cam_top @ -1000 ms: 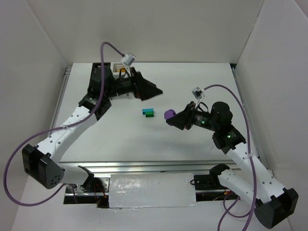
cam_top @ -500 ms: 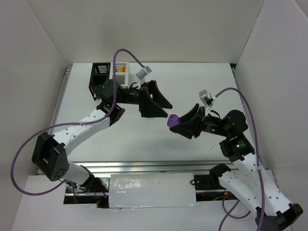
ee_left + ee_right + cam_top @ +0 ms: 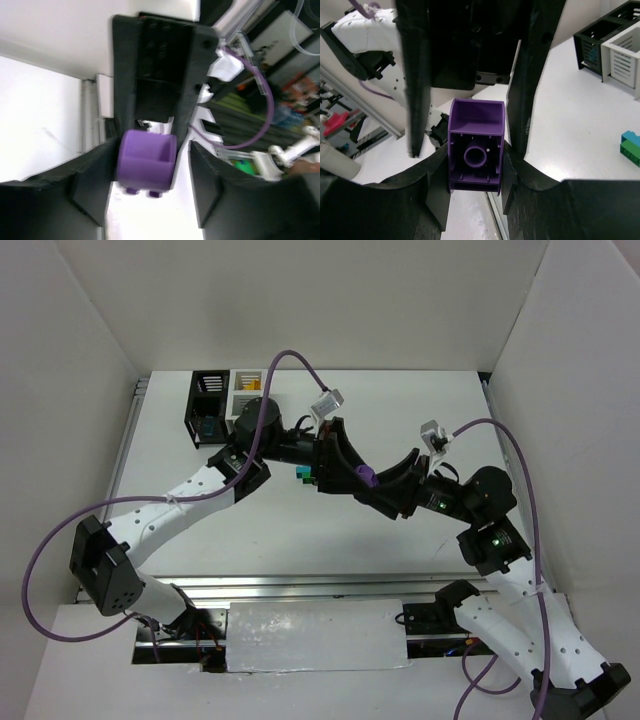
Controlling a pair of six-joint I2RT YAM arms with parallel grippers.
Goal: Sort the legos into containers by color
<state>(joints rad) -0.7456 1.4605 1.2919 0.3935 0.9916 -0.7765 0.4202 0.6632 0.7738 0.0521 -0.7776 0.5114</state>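
Note:
A purple lego (image 3: 366, 478) hangs in mid-air over the table's middle, with my right gripper (image 3: 375, 486) shut on it. In the right wrist view the purple lego (image 3: 476, 150) sits tight between my right gripper's (image 3: 475, 165) pads. My left gripper (image 3: 352, 476) meets it from the left. In the left wrist view the purple lego (image 3: 146, 160) lies between the left gripper's (image 3: 150, 156) jaws, against one finger with a gap to the other. A teal and green lego pair (image 3: 303, 475) lies on the table below, to the left. The black container (image 3: 207, 405) and white container (image 3: 247, 385) stand at the back left.
Something orange shows inside the white container, and something blue (image 3: 207, 425) in the black one. In the right wrist view the lego pair (image 3: 631, 145) lies at the right edge and the black container (image 3: 592, 47) and white container (image 3: 622, 57) stand further back. White walls enclose the table.
My left arm has swung from the containers to the table's middle, and its jaws have narrowed around the purple lego. The right gripper has risen a little, still holding it.

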